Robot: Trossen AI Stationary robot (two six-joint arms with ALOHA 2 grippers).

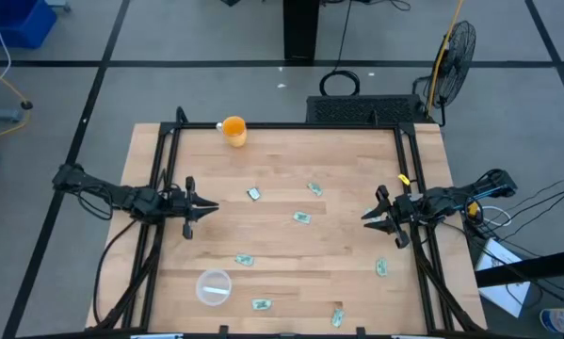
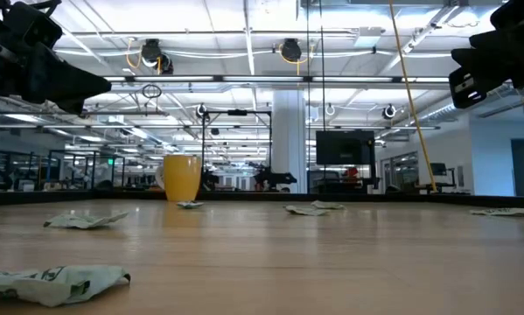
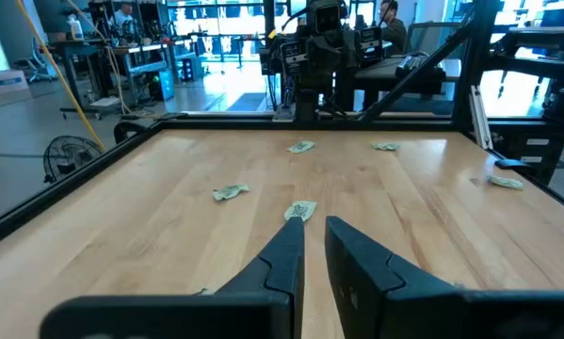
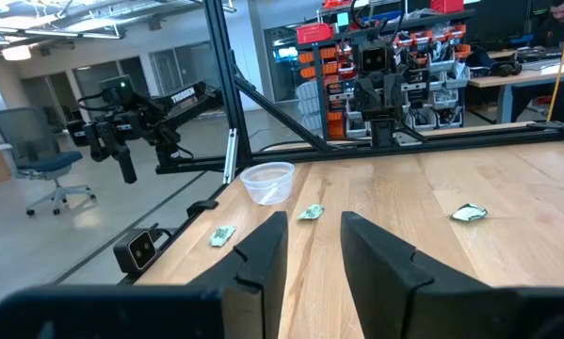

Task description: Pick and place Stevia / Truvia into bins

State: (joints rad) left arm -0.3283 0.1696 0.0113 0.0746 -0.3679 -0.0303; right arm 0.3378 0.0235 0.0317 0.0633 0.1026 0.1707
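Your left gripper (image 1: pixel 203 207) hangs over the table's left edge, jaws narrowly parted and empty. The nearest sachet (image 1: pixel 254 194) lies at its 3 o'clock, slightly toward 2. The clear cup (image 1: pixel 213 286) sits at its 6 o'clock. The right gripper (image 1: pixel 374 215) waits opposite, jaws apart, empty.

Eight crumpled green-and-white sachets (image 1: pixel 302 217) lay scattered, flat on the table; the clear cup (image 1: pixel 214 287) stood upright, empty.

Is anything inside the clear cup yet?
The clear cup looks empty; the table shows through it. The sachets, like one beside it, all lie outside.
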